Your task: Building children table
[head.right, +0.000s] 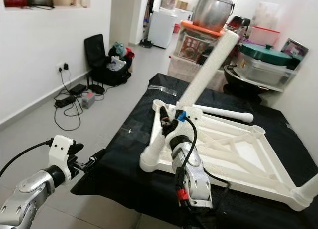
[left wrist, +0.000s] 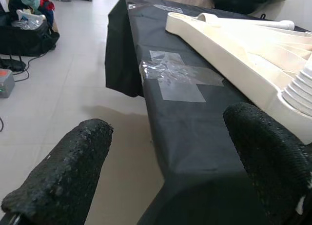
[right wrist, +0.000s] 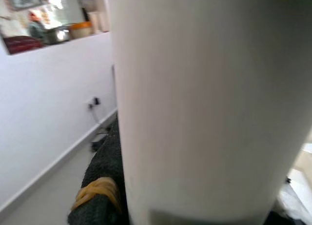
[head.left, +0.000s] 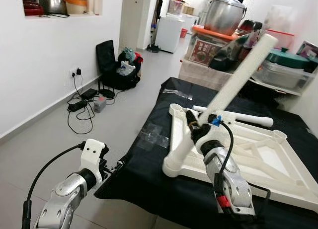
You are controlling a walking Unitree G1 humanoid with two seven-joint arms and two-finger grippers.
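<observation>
Black-draped table (head.left: 149, 179): right hand (head.left: 195, 125) grips upslanted leg (head.left: 238, 77).

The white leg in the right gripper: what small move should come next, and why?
Probably tilt the white leg upright over the near corner socket and press it in. The right gripper holds the leg leaning, its lower end at that corner of the upturned table frame. A second leg lies behind the frame. The left gripper hangs open beside the black cloth.

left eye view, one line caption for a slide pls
Right pincer holds a white table leg tilted above the upturned tabletop frame on black cloth.
</observation>
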